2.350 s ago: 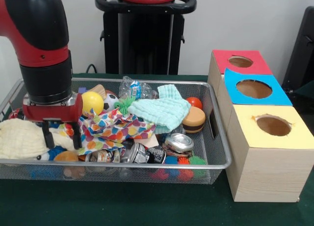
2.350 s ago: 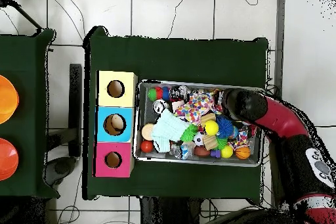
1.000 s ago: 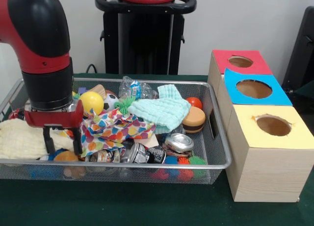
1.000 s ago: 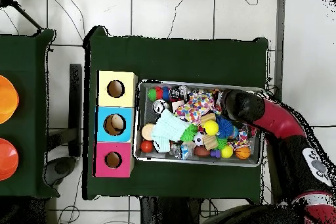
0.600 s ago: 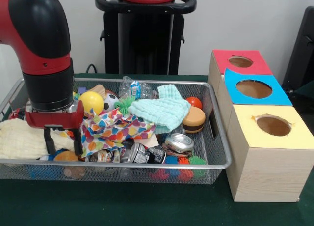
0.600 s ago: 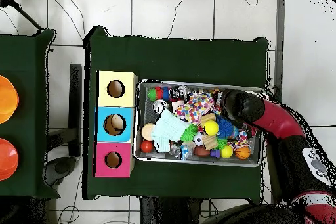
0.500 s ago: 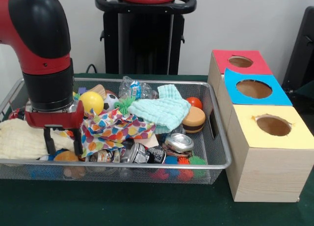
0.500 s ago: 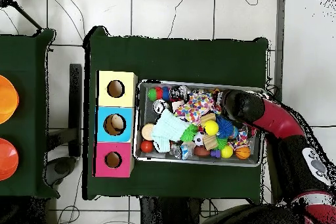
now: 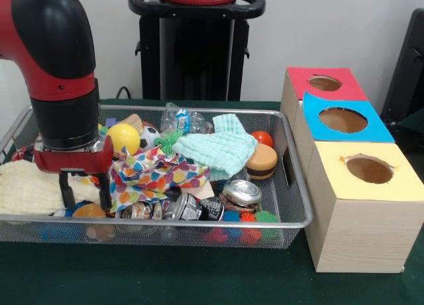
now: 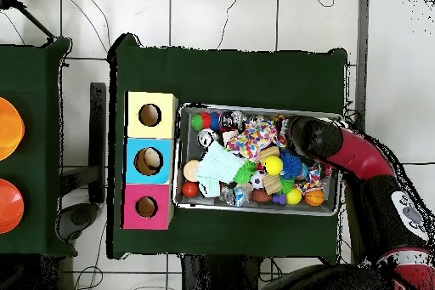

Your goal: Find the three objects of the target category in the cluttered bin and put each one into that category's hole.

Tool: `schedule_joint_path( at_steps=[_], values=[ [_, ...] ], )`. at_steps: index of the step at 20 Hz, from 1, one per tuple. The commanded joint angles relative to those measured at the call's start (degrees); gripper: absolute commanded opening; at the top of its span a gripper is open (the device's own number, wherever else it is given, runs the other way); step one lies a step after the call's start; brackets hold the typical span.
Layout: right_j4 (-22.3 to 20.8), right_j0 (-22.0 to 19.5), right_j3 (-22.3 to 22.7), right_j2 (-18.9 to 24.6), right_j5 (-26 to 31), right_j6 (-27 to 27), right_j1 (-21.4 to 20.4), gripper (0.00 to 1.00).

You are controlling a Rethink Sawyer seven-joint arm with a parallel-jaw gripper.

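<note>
1. Gripper (image 9: 85,197) sits low at one end of the wire bin (image 9: 299,205), jaws parted, nothing visibly held.
2. Its fingers straddle the clutter between the cream cloth (image 9: 26,185) and the polka-dot cloth (image 9: 149,174).
3. Three boxes with holes stand beside the bin: red (image 9: 324,83), blue (image 9: 343,121), yellow (image 9: 369,169).

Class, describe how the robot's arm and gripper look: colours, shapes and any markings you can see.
The arm is thick and rounded, with glossy black shells joined by red sections and a black cylindrical wrist. Below it sits a flat red block carrying the gripper, which has two thin, straight black fingers. In the overhead view, the arm shows as a red tube with black ends. No readable markings show.
</note>
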Motion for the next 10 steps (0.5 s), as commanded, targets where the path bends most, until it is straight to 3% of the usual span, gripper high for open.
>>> schedule_joint_path(
  at_steps=[1,10],
  values=[
    [-3.60,-0.56,2.27,4.10,-2.97,0.42,1.82,1.00],
    [-3.87,-0.19,1.11,3.31,-2.38,0.33,2.28,1.00]
  ],
)
